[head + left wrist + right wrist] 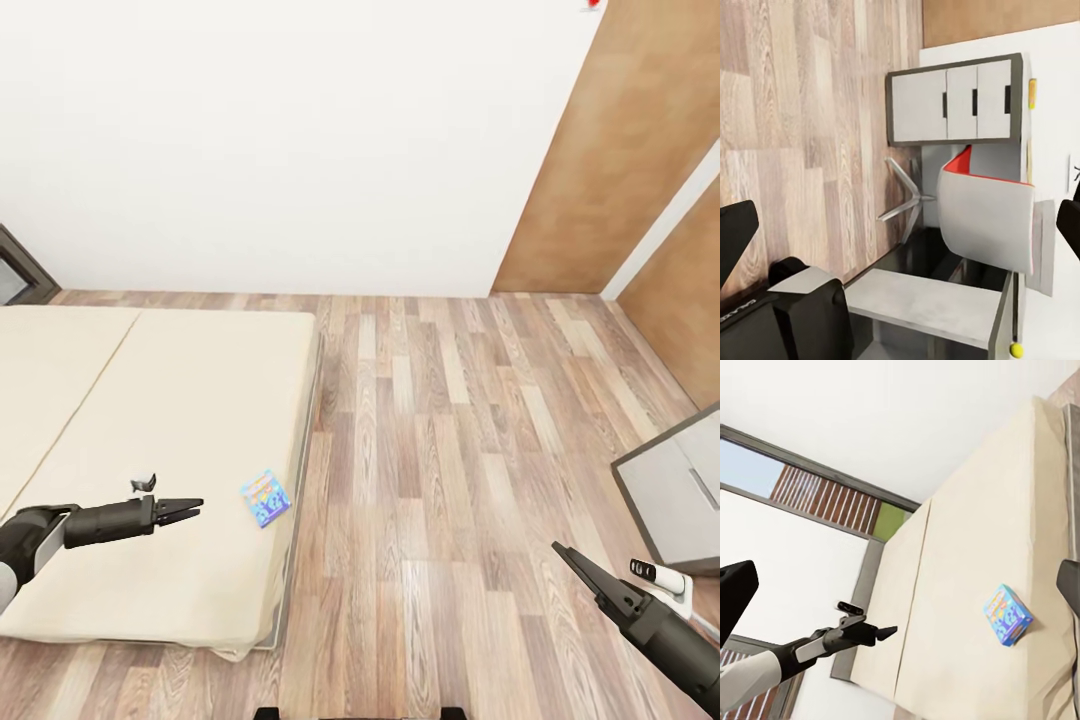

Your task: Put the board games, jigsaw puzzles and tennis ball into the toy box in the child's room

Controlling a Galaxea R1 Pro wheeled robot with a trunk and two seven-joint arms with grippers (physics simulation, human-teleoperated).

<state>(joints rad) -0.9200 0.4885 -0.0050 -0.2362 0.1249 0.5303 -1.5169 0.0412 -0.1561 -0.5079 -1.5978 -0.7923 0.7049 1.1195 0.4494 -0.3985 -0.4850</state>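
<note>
**One Board Game Visible on the Bed; Retrieval Not Yet Begun**

One small blue board game (266, 498) lies flat on the beige mattress of the bed (180, 400), near the mattress edge that faces the wood-plank floor (450, 450). Nothing is touching it. In the right wrist view the same box (1008, 615) sits apart from everything else on the mattress.

The left gripper (190, 508) is held out over the bed, pointing toward the blue box but short of it. Its fingers are spread wide open and hold nothing. In the right wrist view the left gripper (886, 631) likewise reads as empty.

The right gripper (562, 552) is over the floor, well apart from the bed. Its fingers are wide open and carry nothing; the wrist view shows dark finger edges at the picture borders.

The left wrist view shows the table (922, 304), a chair (982, 217) and a grey cabinet (952, 101). A small yellow-green ball, probably the tennis ball (1017, 349), rests at the table's edge.

Progress judgement: the task appears incomplete. The blue box remains to be collected, and the probable tennis ball is still on the table. The status of the other toys cannot be assessed from these views.
</note>
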